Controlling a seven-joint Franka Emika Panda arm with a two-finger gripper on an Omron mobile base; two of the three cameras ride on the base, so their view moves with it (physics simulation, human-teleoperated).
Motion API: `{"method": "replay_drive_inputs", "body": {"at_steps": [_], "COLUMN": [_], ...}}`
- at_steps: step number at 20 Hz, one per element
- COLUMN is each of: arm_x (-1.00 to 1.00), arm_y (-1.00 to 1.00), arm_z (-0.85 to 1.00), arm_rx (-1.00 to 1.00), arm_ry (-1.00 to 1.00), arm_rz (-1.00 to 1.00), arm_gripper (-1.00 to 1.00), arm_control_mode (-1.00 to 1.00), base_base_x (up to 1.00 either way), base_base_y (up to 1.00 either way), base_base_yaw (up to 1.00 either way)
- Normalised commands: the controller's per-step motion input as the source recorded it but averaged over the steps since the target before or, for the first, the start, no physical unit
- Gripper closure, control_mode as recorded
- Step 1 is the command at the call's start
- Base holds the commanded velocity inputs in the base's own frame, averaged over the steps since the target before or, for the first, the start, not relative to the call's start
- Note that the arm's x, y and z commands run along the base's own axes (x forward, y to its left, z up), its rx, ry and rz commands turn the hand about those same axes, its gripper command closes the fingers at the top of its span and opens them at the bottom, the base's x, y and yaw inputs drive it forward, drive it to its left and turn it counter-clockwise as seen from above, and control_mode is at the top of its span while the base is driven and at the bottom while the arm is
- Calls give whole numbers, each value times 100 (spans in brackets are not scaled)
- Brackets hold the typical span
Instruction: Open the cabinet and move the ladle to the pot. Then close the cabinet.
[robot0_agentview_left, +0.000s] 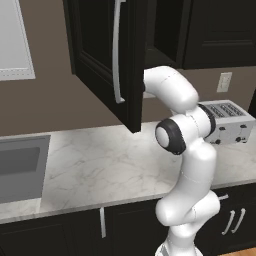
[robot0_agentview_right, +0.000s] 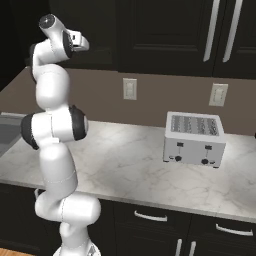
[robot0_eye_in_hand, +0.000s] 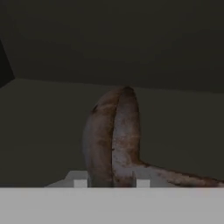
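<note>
A: Where's the arm?
B: Reaching into the black upper wall cabinet (robot0_agentview_left: 107, 55), its raised-panel door swung open above the white marble counter (robot0_agentview_left: 110, 165).
A: And the hand (robot0_eye_in_hand: 111, 181)?
B: Its fingers flank the brownish round-bowled ladle (robot0_eye_in_hand: 113, 135) inside the cabinet; whether they pinch it, I cannot tell.

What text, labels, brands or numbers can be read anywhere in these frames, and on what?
None can be read.
Toaster: dark front knobs and small marks, too small to read; no brand shows.
Wall outlets: blank plates.
Cabinet door, ladle, marble counter: no markings.
</note>
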Motion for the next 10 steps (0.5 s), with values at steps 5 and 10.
{"method": "replay_drive_inputs", "body": {"at_steps": [5,10], "arm_x": [19,5], "arm_y": [0,0], "arm_z": [-9,0], "arm_rx": [0,0], "arm_ry": [0,0], "arm_rz": [0,0], "arm_gripper": [100,100], "arm_control_mode": [-100,-100], "base_base_x": [0,0], "base_base_y": [0,0], "base_base_yaw": [0,0]}}
